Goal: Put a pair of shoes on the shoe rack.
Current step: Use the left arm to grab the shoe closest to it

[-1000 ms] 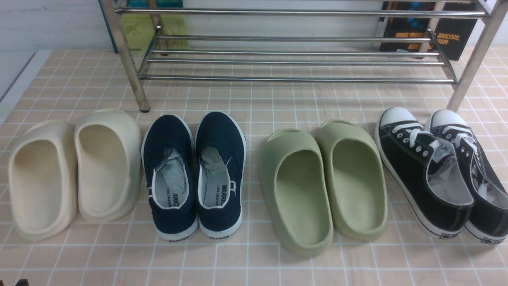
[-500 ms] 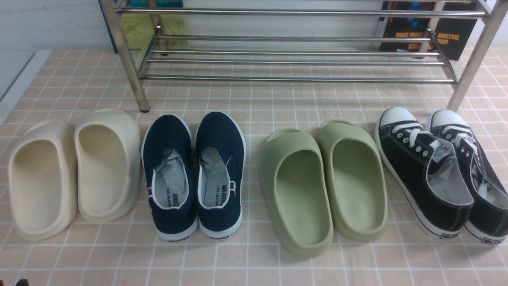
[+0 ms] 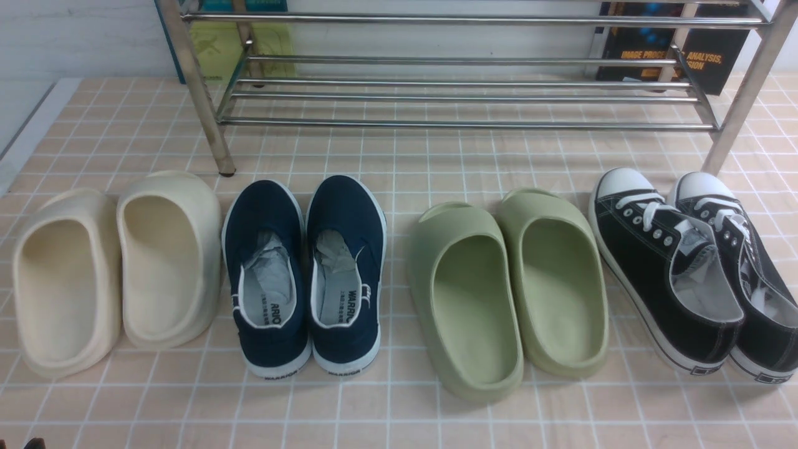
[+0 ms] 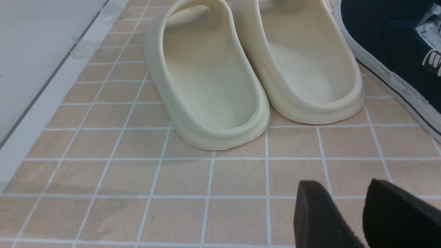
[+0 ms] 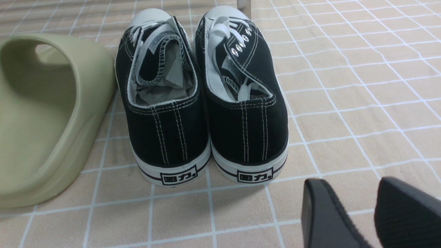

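Note:
The pair of shoes, two navy slip-ons with white soles, stands side by side on the tiled mat: the left one [image 3: 267, 274] and the right one [image 3: 345, 268], heels toward me. The edge of one navy shoe [image 4: 396, 51] also shows in the left wrist view. Behind them stands the chrome shoe rack [image 3: 461, 96], its bars bare. My left gripper [image 4: 344, 193] hovers open over bare tiles near the cream slippers, holding nothing. Just behind the black sneakers' heels, my right gripper [image 5: 348, 189] is open and empty too. Only the left gripper's dark fingertips show in the front view, at the bottom left corner.
Cream foam slippers [image 3: 115, 268] lie left of the navy pair, green foam slippers [image 3: 508, 287] right of it, then black lace-up sneakers [image 3: 692, 268] at far right. Books [image 3: 673, 50] lean behind the rack. The mat's left edge meets a grey floor [image 4: 41, 44].

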You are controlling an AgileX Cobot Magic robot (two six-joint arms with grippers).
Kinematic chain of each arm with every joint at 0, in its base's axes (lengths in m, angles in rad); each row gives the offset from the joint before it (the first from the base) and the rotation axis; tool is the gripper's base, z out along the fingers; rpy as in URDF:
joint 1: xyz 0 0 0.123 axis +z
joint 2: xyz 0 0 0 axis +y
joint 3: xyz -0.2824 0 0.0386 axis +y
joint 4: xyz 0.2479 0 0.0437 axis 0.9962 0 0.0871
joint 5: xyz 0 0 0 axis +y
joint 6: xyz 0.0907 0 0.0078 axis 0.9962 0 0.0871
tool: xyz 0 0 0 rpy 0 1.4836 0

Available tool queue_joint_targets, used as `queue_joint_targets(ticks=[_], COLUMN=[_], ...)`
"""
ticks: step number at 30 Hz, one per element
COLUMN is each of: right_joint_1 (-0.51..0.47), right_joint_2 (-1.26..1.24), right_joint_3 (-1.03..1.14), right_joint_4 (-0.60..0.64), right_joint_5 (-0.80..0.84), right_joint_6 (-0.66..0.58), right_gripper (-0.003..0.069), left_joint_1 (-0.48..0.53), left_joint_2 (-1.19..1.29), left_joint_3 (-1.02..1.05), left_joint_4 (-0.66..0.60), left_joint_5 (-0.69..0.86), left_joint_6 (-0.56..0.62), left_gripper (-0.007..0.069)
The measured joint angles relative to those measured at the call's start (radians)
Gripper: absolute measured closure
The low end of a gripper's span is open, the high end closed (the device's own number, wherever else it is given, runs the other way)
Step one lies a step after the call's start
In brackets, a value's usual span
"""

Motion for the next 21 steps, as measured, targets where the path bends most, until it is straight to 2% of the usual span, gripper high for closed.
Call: queue_joint_targets(ticks=[21], right_joint_1=[0.000], right_joint_2=[0.000], right_joint_3=[0.000], right_joint_4=[0.000], right_joint_5=[0.000], right_joint_6=[0.000], right_gripper=[0.0419], left_joint_1=[0.000], left_joint_2=[0.000], left_joint_3=[0.005], left_joint_4=[0.024], left_joint_5=[-0.026], left_joint_6=[0.000], left_gripper=[0.0385])
